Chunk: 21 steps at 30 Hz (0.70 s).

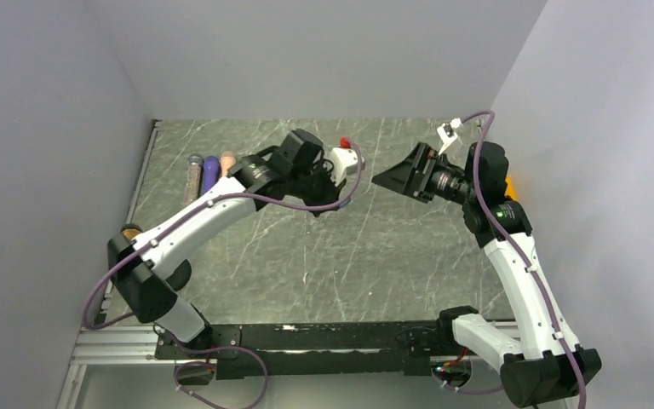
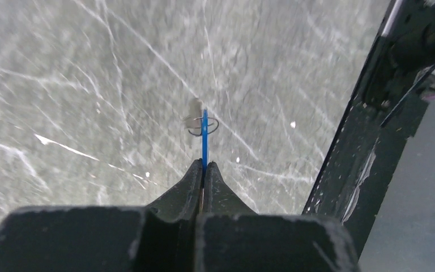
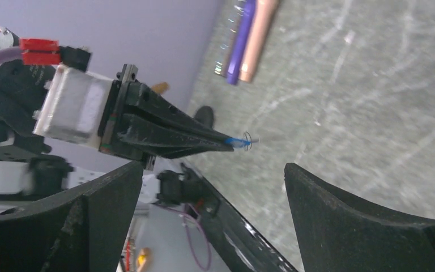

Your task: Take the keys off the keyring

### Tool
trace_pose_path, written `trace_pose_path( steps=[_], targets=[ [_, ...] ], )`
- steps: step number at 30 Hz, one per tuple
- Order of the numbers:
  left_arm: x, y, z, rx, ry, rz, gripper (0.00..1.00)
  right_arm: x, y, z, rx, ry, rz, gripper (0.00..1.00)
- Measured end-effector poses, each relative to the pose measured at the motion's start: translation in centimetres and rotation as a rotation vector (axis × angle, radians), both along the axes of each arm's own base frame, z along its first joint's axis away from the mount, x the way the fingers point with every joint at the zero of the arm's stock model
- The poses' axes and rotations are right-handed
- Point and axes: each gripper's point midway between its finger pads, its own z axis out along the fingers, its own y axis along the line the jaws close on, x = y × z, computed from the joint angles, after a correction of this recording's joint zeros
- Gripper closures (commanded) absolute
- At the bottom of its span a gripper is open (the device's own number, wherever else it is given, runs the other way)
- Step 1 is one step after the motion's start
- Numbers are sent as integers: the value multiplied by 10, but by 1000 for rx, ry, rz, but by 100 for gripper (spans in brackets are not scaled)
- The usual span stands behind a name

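Closest in the left wrist view are the two dark fingers (image 2: 187,187) of the left pincer (image 2: 204,165), pressed together with a thin bright-blue key (image 2: 204,133) clamped edge-on between their tips. Its blue head sticks out just past the tips. A small wire ring (image 2: 210,126) loops through the head, and a blurred silvery bit (image 2: 195,107) hangs beside it. Whether that bit is a second key cannot be told.

From the right wrist view, the right pincer (image 3: 212,170) stands wide apart with nothing between its fingers. The left pincer (image 3: 221,141) points into the gap between them. The key (image 3: 237,141) and ring (image 3: 248,137) sit at its tip, lifted off the grey marbled surface (image 3: 374,85) and not touching the right fingers.

Seen from above, the left pincer (image 1: 330,198) and right pincer (image 1: 387,179) face each other over the middle of the far half of the surface (image 1: 324,273), near but apart. The key is too small to make out there.

Three cylinders (image 1: 210,170), brown, purple and peach, lie side by side at the far left of the surface, well apart from both pincers.
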Motion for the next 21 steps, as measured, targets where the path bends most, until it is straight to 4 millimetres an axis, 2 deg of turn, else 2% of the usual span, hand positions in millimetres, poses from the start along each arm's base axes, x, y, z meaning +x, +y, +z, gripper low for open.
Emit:
trace_pose_path(
  steps=[7, 14, 21],
  targets=[
    [-1, 3, 95, -195, -132, -1, 100, 3, 16, 63, 242, -118, 115, 0],
    [-11, 9, 147, -325, -195, -15, 100, -7, 25, 110, 387, -225, 219, 1],
    [-24, 17, 193, -467, -232, -27, 100, -16, 27, 131, 502, -285, 297, 2]
  ],
)
